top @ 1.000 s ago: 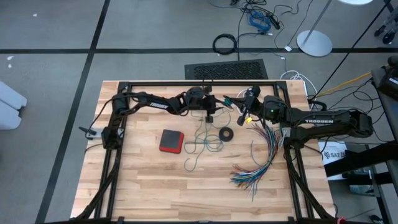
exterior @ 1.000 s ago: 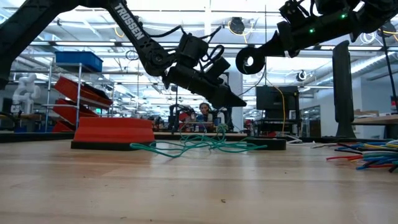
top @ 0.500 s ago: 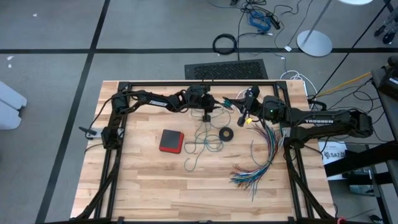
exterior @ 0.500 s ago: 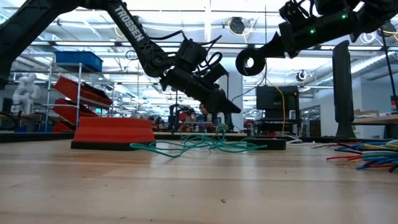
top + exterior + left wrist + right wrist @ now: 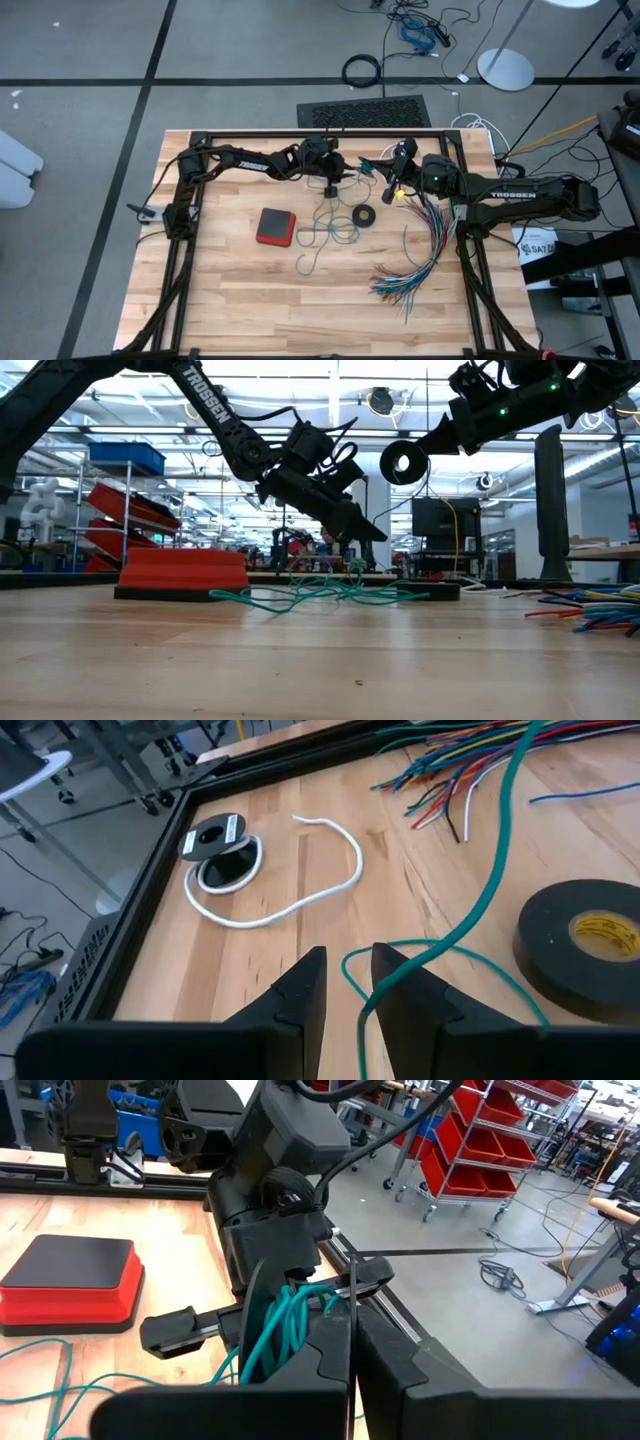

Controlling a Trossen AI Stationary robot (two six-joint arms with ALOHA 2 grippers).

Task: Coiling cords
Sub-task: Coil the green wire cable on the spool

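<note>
Even, bright overhead light falls on the table [image 5: 250, 290], and shadows there are soft and faint. In the low view the arms read as dark silhouettes against glaring ceiling lights (the room behind is hazy), and the nearest boards are blurred. The left pincer [image 5: 347, 982] shows soft and out of focus up close.

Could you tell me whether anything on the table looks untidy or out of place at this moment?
Yes. The teal-green cord sprawls in a loose tangle mid-table, one strand rising to the right gripper, which pinches a bunch of its loops. The white cord lies uncoiled near the table's far edge. The left gripper hangs open above the tangle.
</note>
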